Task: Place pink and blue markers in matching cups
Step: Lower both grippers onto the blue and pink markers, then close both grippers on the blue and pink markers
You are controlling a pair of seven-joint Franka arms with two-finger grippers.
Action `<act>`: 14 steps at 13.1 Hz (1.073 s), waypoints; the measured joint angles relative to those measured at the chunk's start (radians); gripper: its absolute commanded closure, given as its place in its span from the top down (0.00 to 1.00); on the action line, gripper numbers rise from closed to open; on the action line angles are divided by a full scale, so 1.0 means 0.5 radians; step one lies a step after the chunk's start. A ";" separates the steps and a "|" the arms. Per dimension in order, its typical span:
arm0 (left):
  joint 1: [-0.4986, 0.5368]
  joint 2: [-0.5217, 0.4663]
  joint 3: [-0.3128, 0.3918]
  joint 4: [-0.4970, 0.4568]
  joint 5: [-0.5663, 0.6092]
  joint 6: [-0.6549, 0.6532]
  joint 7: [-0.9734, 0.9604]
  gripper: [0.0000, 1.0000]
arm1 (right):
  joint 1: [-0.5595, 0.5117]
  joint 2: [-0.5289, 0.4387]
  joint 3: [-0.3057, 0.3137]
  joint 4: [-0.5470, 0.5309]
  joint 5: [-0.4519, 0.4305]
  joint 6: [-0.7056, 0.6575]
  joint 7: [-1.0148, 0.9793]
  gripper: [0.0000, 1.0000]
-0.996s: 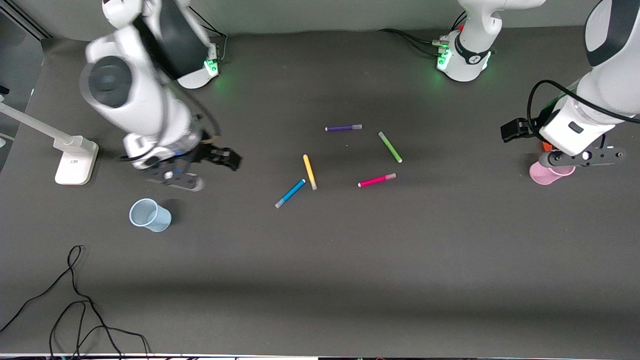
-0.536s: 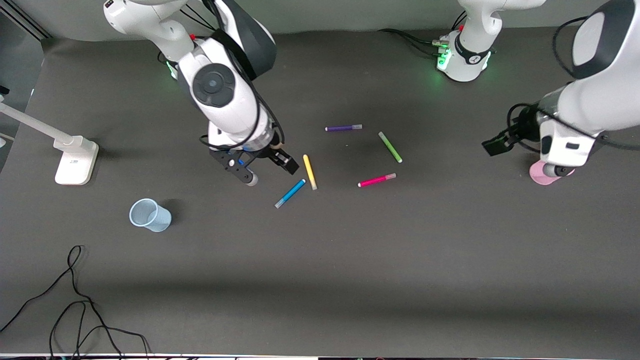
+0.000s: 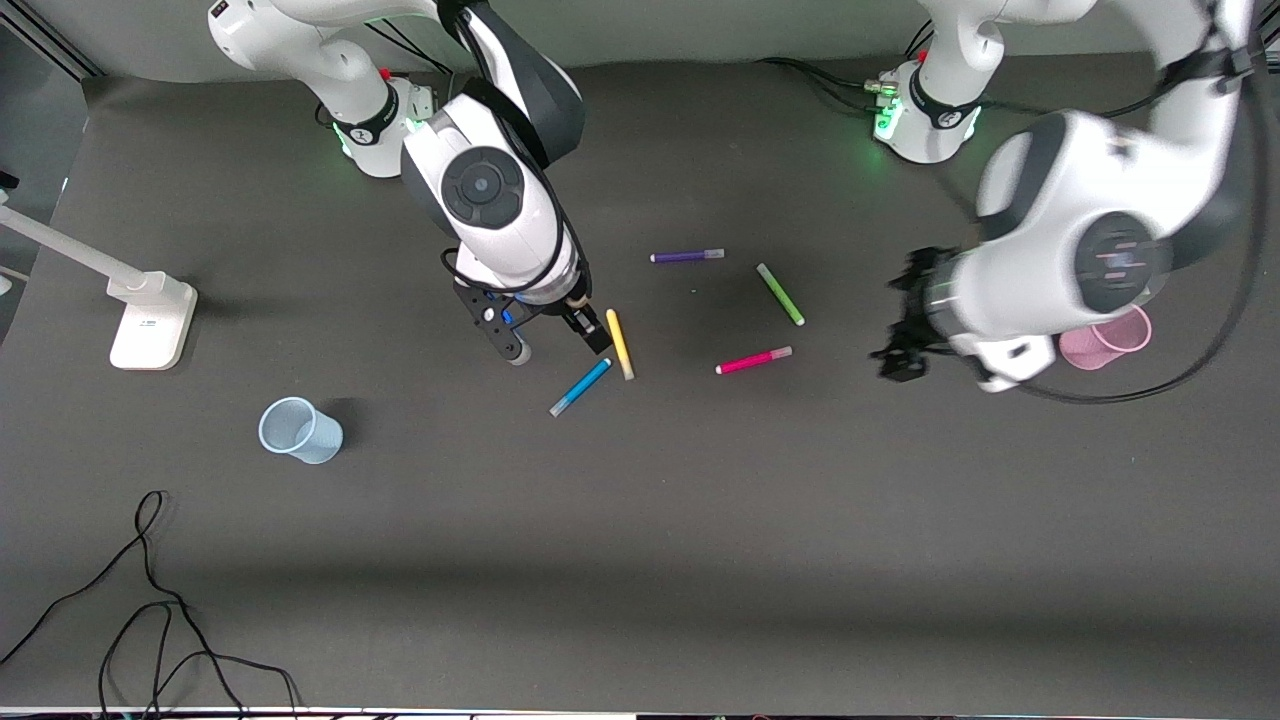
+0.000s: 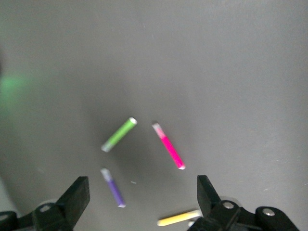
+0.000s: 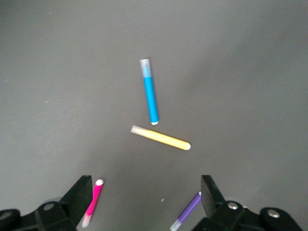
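Note:
The blue marker (image 3: 580, 387) (image 5: 150, 91) lies mid-table beside a yellow one (image 3: 620, 343). The pink marker (image 3: 753, 360) (image 4: 168, 151) lies a little toward the left arm's end. The pale blue cup (image 3: 300, 430) stands upright toward the right arm's end, and the pale pink cup (image 3: 1105, 340) toward the left arm's end. My right gripper (image 3: 556, 345) (image 5: 144, 195) hangs open and empty over the table beside the yellow marker. My left gripper (image 3: 903, 335) (image 4: 142, 197), open and empty, is over the table between the pink marker and the pink cup.
A green marker (image 3: 780, 294) and a purple marker (image 3: 687, 256) lie farther from the camera than the pink one. A white lamp base (image 3: 150, 320) stands at the right arm's end. Black cables (image 3: 150, 600) trail at the near corner.
The right gripper swept from beside the blue cup to the yellow and blue markers. The left gripper left the pink cup, uncovering it, and moved toward the pink marker.

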 measured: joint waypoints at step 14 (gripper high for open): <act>-0.346 0.249 0.004 -0.613 0.098 1.078 -0.601 0.98 | 0.028 0.313 -0.009 -0.253 -0.061 0.677 0.063 1.00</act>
